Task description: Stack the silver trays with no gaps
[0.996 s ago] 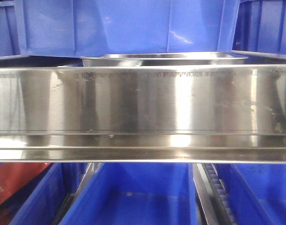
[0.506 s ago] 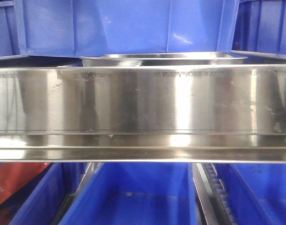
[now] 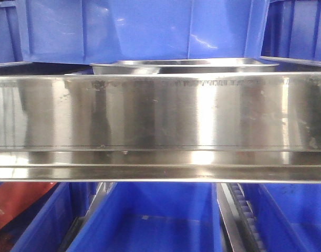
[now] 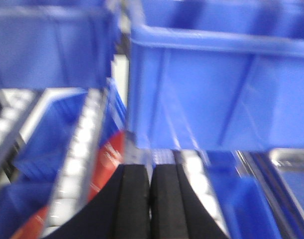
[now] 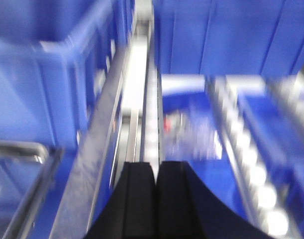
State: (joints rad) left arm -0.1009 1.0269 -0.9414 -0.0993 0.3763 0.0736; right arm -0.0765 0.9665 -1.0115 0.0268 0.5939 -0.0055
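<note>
In the front view a long brushed-steel shelf rail [image 3: 160, 121] runs across the whole middle of the frame. Just above its top edge, slightly right of centre, shows the flat rim of a silver tray [image 3: 184, 65]; the rail hides the tray's body. Behind the tray, across the top of the frame, stands an upper blue bin [image 3: 139, 29], and a lower blue bin [image 3: 149, 220] sits beneath the rail at bottom centre, with a red packet [image 3: 16, 202] in the lower left corner. No arm shows in this view. The left wrist view is blurred. The left hand [image 4: 150, 199] sits at bottom centre with its two black fingers pressed together and nothing between them. A roller track [image 4: 79, 144] slants up the left side, and a large blue bin fills the upper right. The right wrist view is blurred too. The right hand [image 5: 156, 199] is at bottom centre, fingers closed against each other and empty. A shiny rounded rim [image 5: 22, 146] shows at the lower left, and the blur leaves it unclear whether that is a tray.
</note>
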